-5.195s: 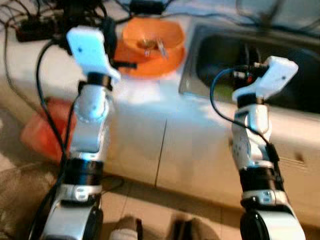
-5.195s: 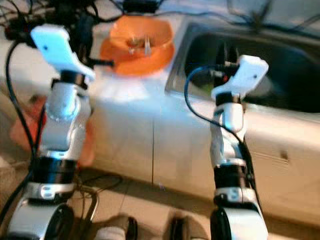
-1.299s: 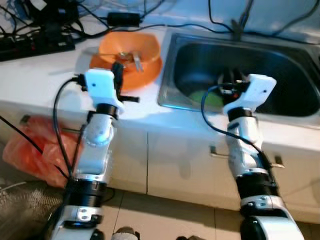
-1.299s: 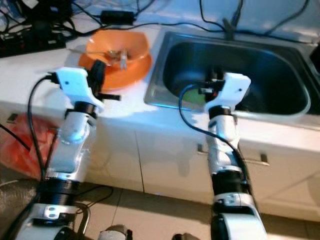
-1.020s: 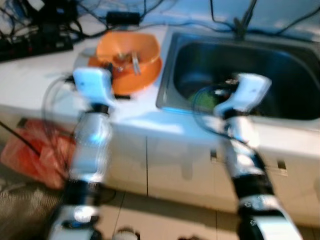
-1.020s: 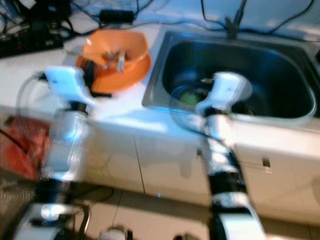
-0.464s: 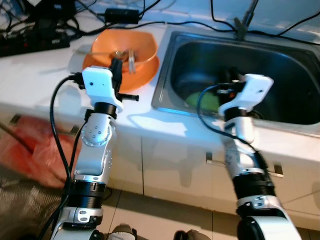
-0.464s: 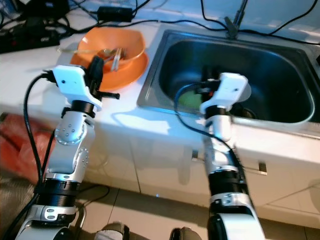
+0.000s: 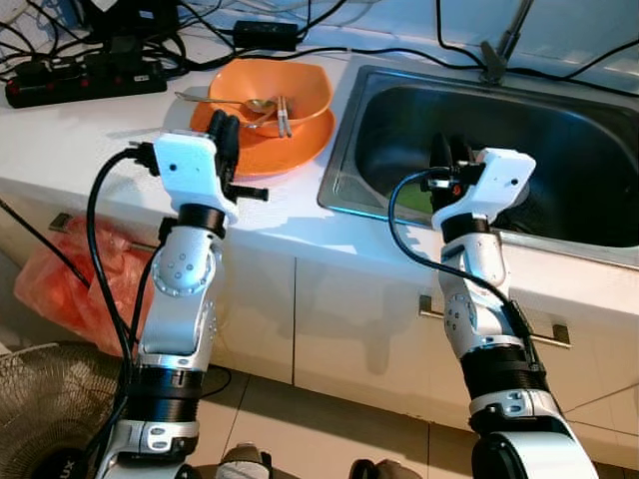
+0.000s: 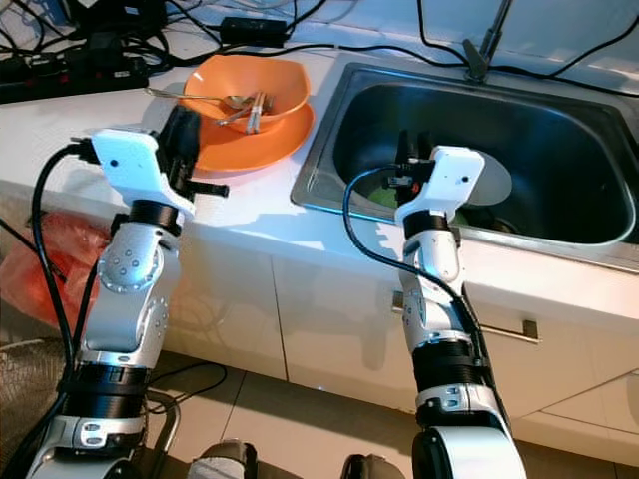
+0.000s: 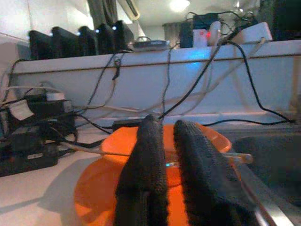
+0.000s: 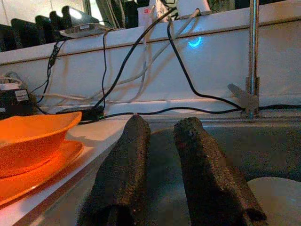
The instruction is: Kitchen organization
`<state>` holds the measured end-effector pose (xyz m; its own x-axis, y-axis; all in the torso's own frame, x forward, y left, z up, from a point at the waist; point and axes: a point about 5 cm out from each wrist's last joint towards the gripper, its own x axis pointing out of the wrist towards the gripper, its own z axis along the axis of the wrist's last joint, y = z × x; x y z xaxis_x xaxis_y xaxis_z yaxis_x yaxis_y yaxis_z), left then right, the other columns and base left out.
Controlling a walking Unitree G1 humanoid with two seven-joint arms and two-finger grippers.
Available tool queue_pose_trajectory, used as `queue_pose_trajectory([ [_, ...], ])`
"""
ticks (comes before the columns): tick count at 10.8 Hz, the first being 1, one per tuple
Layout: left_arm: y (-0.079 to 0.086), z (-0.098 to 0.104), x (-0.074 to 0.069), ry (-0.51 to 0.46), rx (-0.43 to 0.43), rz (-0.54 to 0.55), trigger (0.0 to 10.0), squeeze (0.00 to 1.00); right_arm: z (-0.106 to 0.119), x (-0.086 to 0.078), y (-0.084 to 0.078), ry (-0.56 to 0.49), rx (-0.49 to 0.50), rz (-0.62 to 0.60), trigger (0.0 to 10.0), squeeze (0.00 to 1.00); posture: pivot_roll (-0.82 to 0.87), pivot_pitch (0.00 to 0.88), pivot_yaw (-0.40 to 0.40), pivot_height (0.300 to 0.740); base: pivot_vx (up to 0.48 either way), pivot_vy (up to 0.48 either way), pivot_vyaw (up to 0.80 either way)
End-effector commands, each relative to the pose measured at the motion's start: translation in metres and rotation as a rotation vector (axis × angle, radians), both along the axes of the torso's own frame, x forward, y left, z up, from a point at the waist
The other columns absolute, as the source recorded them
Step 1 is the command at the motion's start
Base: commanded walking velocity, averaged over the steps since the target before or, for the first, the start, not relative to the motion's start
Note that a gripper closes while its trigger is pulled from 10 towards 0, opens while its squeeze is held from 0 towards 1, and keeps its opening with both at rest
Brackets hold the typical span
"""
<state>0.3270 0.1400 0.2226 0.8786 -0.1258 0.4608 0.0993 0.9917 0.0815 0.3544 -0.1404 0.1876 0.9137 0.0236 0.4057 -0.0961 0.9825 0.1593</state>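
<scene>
My left gripper (image 9: 225, 135), jaws nearly shut and empty, sits just near of the orange bowl (image 9: 268, 88); it's the nearer arm.

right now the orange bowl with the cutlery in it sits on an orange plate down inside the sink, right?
Not quite. The orange bowl with the cutlery does sit on the orange plate, but they rest on the white counter beside the sink, not inside it. The left eye view shows this.

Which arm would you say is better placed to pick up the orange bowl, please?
Probably the left: the left pincer hovers at the near edge of the orange bowl and its plate, while the right pincer sits over the sink.
</scene>
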Motion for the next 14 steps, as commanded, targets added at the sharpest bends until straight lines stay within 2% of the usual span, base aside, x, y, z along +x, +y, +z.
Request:
queue_pose_trajectory([
  [1,-0.005,-0.003,-0.001,0.015,0.014,-0.029,10.0,1.0,0.0,0.0,0.0,0.0,0.003,0.004,10.0,0.0,0.24,0.134,-0.019,0.74,0.0,0.0,0.0],
  [4,-0.008,-0.002,-0.002,0.014,0.038,-0.056,10.0,1.0,0.0,0.0,0.001,0.001,0.004,0.006,10.0,0.0,0.24,0.13,-0.016,0.74,0.0,0.0,0.0],
  [8,-0.013,0.014,-0.006,-0.044,0.059,-0.076,10.0,1.0,-0.001,0.0,0.004,0.002,0.009,0.014,10.0,0.0,0.24,0.139,-0.016,0.74,0.0,0.0,0.0],
  [10,-0.012,0.013,-0.006,-0.044,0.066,-0.074,10.0,1.0,-0.001,-0.001,0.005,0.003,0.01,0.015,10.0,0.0,0.24,0.144,-0.017,0.74,0.0,0.0,0.0],
  [12,-0.015,0.012,-0.007,-0.044,0.095,-0.083,10.0,1.0,-0.001,-0.001,0.004,0.003,0.011,0.01,10.0,0.0,0.24,0.147,-0.019,0.74,0.0,0.0,0.0],
  [14,-0.021,0.009,-0.01,-0.051,0.168,-0.095,10.0,1.0,-0.002,-0.001,0.004,0.004,0.011,0.011,10.0,0.0,0.24,0.152,-0.02,0.74,0.0,0.0,0.0],
])
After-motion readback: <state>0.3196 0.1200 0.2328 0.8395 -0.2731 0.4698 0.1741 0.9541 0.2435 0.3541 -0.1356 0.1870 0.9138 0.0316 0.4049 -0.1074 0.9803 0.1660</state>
